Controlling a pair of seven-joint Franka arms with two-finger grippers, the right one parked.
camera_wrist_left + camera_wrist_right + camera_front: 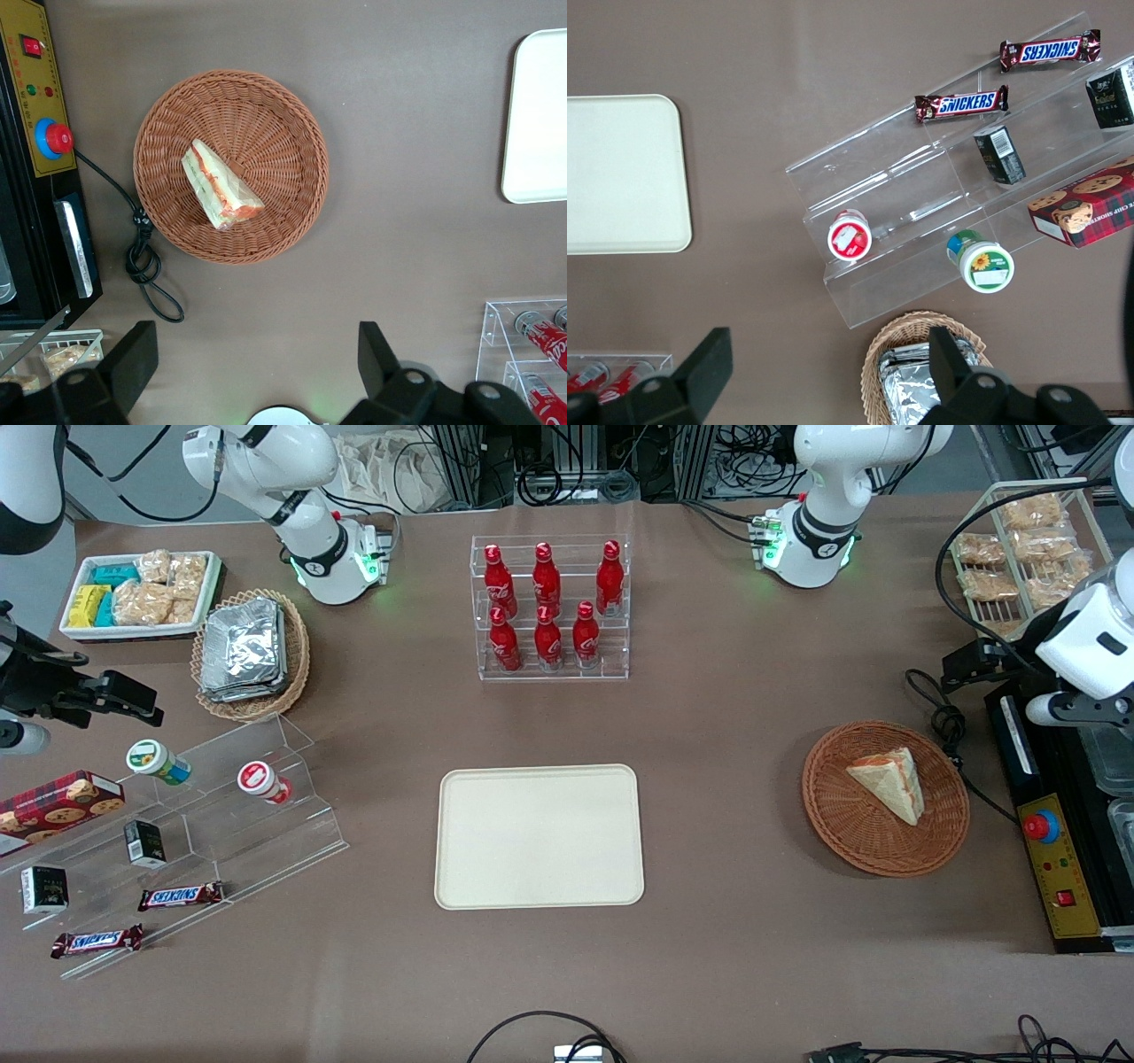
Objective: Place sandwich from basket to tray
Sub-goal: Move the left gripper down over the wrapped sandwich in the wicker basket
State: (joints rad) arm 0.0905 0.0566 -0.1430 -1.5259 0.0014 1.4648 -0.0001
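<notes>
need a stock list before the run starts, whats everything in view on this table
triangular white-bread sandwich: 1, pale with red-orange filling, in the round reddish-brown wicker basket
flat cream rectangular tray: 1, bare, table middle
red bottles: 6, in clear rack, farther from camera than the tray
tan wicker basket of foil packets: 1, parked arm's end
white bin of snacks: 1, beside it
clear stepped stand: 1, holding cups, small boxes, two chocolate bars
white wire rack of beige snacks: 1, working arm's end
left gripper: open, above the table beside the round basket, holding nothing
</notes>
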